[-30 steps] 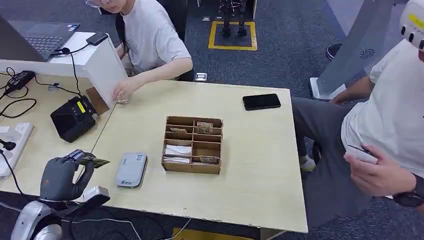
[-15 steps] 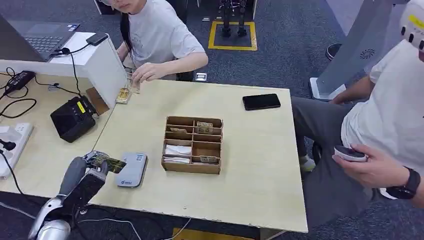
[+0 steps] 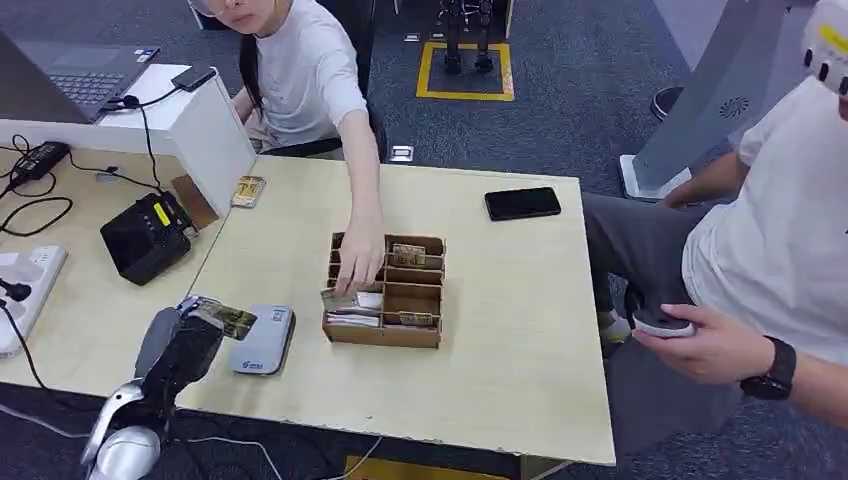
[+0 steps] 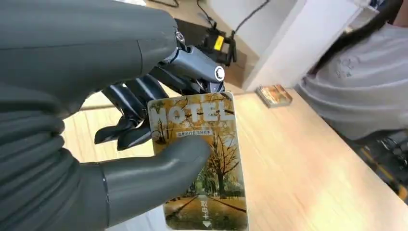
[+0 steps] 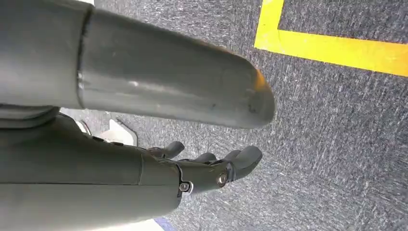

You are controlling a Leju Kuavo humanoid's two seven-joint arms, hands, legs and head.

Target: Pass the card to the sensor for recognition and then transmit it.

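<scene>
From the head view, the left hand [image 3: 185,340] sits at the near-left edge of the pale wooden worktop [image 3: 500,330], gripping the card [image 3: 228,320]. The card juts out toward the grey sensor [image 3: 262,340], its far end hanging just over the sensor's far-left corner; whether card and sensor touch cannot be told from here. The fingers are mostly hidden behind the back of the hand. Just right of the sensor stands a cardboard divided box [image 3: 392,292], where a person's hand [image 3: 358,262] reaches into the left compartments and covers part of them. A black phone [image 3: 523,203] lies near the far right edge of the worktop. A small stack of cards [image 3: 247,190] rests by a white box [image 3: 205,125], and a black device [image 3: 148,238] stands on the neighbouring desk to the left. A second person sits at the right, cut off by the picture's edge, holding a small controller [image 3: 662,324].

In the left wrist view, the thumb presses the card [image 4: 204,161] against the dark fingers [image 4: 130,103] behind it. The card's face reads "MOTEL" over autumn trees; its lower end is cut off and the small print is too fine to read.

In the right wrist view, the right hand [image 5: 211,168] hangs over grey carpet [image 5: 337,144] with a yellow line [image 5: 332,48], fingers loosely apart and holding nothing.
</scene>
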